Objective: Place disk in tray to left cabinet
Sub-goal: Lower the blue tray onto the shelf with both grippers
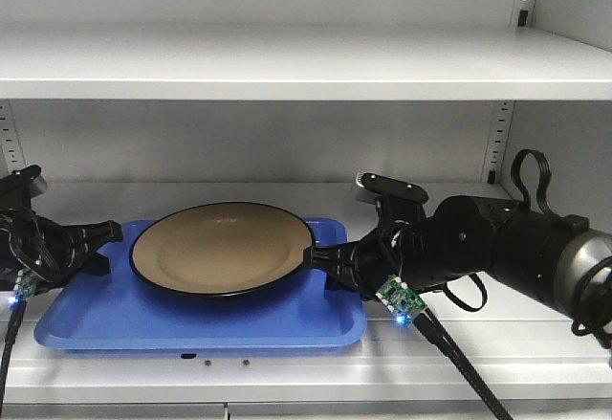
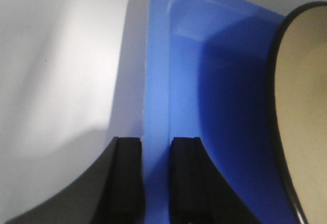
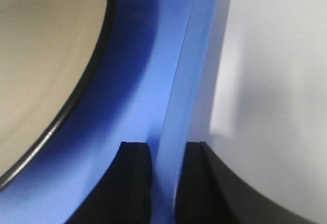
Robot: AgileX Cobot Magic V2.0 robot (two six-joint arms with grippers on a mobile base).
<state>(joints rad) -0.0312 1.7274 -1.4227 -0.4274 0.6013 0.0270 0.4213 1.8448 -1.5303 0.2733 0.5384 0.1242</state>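
The blue tray [image 1: 191,320] lies on the lower shelf [image 1: 449,348] of the white left cabinet [image 1: 287,61], with the tan, black-rimmed disk [image 1: 222,248] resting in it. At the tray's left rim my left gripper [image 1: 107,245] is shut on the edge. The left wrist view shows that rim [image 2: 156,81] running between the left gripper [image 2: 156,143], and the disk [image 2: 306,106] lies at the right. My right gripper [image 1: 320,259] is shut on the right rim. In the right wrist view the rim [image 3: 179,81] passes through the right gripper [image 3: 166,147], with the disk [image 3: 46,55] at the left.
An upper shelf [image 1: 287,76] spans overhead. Slotted upright rails [image 1: 497,143] stand against the back wall. The lower shelf's front lip [image 1: 287,382] runs just under the tray. Cables [image 1: 459,353] trail from the right arm across the shelf front.
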